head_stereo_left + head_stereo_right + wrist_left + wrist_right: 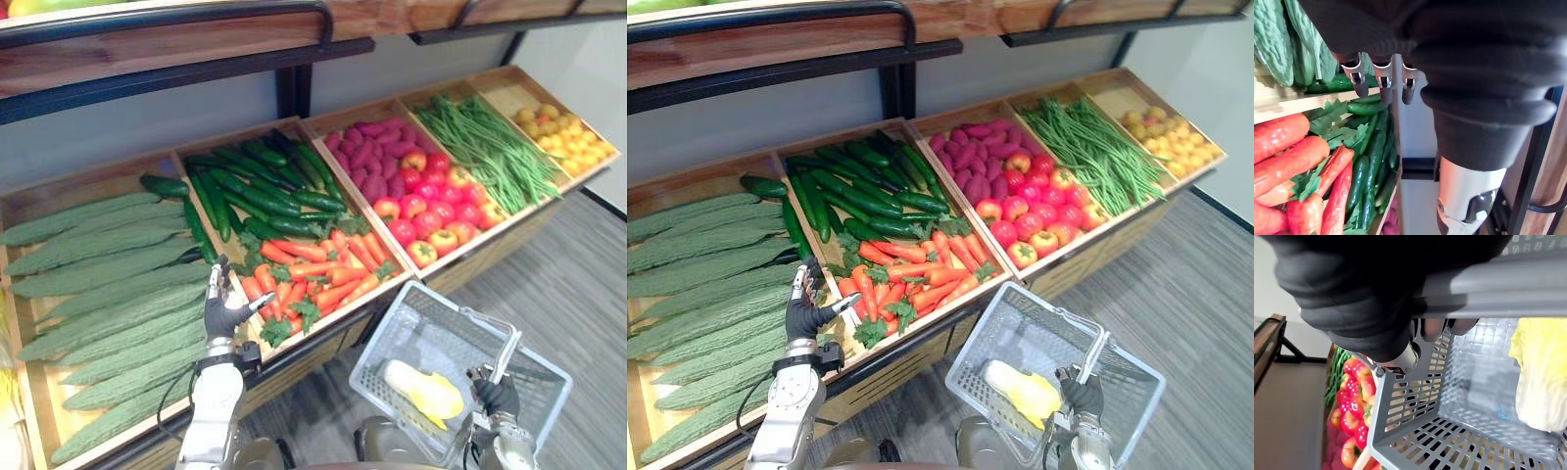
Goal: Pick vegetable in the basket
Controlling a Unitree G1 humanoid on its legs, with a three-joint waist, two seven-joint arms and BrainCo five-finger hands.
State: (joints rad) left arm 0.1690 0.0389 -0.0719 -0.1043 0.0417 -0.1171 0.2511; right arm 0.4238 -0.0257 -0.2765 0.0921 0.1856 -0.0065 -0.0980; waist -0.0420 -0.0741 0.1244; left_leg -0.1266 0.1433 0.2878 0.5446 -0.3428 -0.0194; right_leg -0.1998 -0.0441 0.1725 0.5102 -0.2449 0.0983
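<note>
Left eye view: the open left hand hovers over the edge of the carrots, near the crate wall, so closing could catch wood or leaves. The right hand grips the handle of the basket; tilting could spill its cabbage.

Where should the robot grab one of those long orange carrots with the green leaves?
Probably round the thick middle of a top orange carrot, coming from above with the open left hand: the carrots lie flat, packed side by side, so only their upper sides are free.
</note>
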